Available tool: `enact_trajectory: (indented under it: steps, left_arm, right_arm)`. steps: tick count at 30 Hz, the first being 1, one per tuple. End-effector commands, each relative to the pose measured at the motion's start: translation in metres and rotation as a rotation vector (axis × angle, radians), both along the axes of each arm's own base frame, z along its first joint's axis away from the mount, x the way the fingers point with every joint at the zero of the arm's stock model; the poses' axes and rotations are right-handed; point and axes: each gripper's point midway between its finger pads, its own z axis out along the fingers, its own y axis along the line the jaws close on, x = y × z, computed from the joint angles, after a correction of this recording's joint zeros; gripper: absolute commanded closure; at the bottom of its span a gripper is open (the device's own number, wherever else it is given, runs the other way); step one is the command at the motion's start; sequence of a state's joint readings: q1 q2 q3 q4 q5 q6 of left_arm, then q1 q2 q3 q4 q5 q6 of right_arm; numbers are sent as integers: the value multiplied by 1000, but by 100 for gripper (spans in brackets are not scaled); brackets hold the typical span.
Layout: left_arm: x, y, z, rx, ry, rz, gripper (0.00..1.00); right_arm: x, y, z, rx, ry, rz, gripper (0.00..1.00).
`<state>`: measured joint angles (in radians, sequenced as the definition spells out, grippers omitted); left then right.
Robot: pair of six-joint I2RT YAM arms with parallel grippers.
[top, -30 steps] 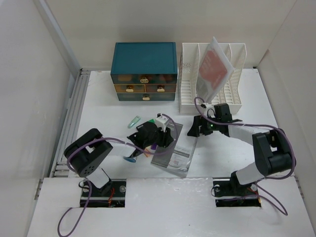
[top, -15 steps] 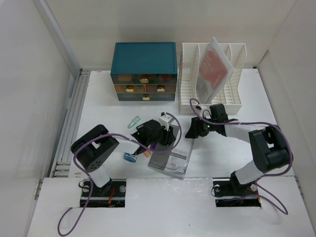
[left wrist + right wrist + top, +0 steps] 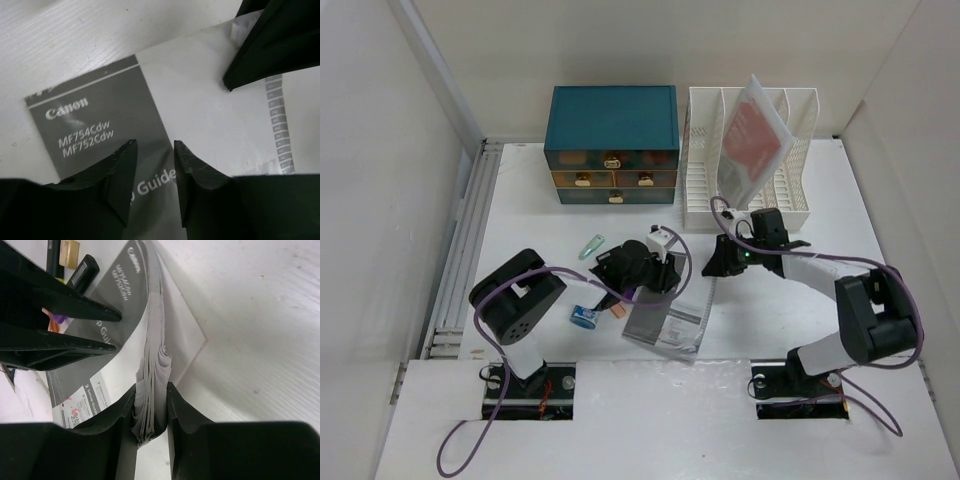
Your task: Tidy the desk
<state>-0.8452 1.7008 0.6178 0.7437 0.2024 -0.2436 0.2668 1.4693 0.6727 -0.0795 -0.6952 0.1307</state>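
— Where is the booklet (image 3: 667, 322) found?

— It is seen on the white table (image 3: 520, 215), near the front and about midway between the two arms. "Canon" and "MF754Cdw" can be read on its grey cover in the left wrist view. Its right side is raised off the table and bowed upward.

— By what is it held?

— Its right edge is pinched by the right gripper (image 3: 151, 407). The fanned pages are squeezed between the two fingers, as is shown in the right wrist view.

— And the left gripper (image 3: 154, 150)?

— It is placed low over the grey cover, with its fingers parted by a narrow gap through which the print is seen. Nothing is gripped. Whether the cover is touched by the tips cannot be told.

— What is found around it?

— Just left of the booklet, small things are scattered: a blue item (image 3: 584, 317), an orange item (image 3: 617, 311) and, further back, a teal clip (image 3: 591, 245). A black marker (image 3: 82, 270) and a yellow piece (image 3: 68, 250) are seen beside the cover's corner in the right wrist view. At the back of the table a teal drawer unit (image 3: 611, 145) is set. Just to its right stands a white file rack (image 3: 750, 190), in which a red-and-white packet (image 3: 752, 135) is leaned.
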Motion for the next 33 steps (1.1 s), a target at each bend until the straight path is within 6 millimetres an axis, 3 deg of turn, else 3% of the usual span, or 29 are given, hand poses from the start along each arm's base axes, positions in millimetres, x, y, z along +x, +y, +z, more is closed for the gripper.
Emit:
enact_trajectory:
  steps: [1, 9, 14, 16, 17, 20, 21, 23, 24, 28, 31, 33]
  left_arm:
    - [8, -11, 23, -35, -60, -17, 66]
    - [14, -7, 57, -54, -111, 16, 38]
    - [13, 0, 98, -104, -174, 32, 35]
    - [13, 6, 107, -103, -184, 53, 35]
    - [11, 8, 124, -129, -207, 55, 35]
    - [7, 19, 140, -141, -226, 76, 35]
    - [4, 24, 158, -171, -255, 87, 35]
    - [0, 33, 164, -169, -260, 104, 35]
    - [-2, 39, 179, -192, -283, 115, 35]
    - [-16, 53, 187, -235, -270, 128, 35]
    - [-19, 62, 184, -242, -274, 156, 34]
    - [-20, 65, 185, -249, -272, 169, 34]
  right_arm:
    - [23, -5, 45, 5, -191, 1, 100]
    - [38, -32, 98, -136, -445, -30, 100]
    - [29, -33, 118, -172, -473, 63, 100]
    - [32, -32, 140, -175, -538, 91, 100]
    - [32, -32, 150, -172, -559, 88, 100]
    - [30, -31, 187, -158, -669, 100, 100]
    - [30, -32, 202, -157, -716, 99, 100]
    - [27, -36, 226, -159, -785, 74, 100]
    - [26, -36, 236, -154, -812, 69, 100]
    - [29, -45, 295, -174, -949, 4, 100]
    - [30, -54, 327, -199, -1028, -49, 100]
    - [29, -61, 365, -199, -1129, -109, 100]
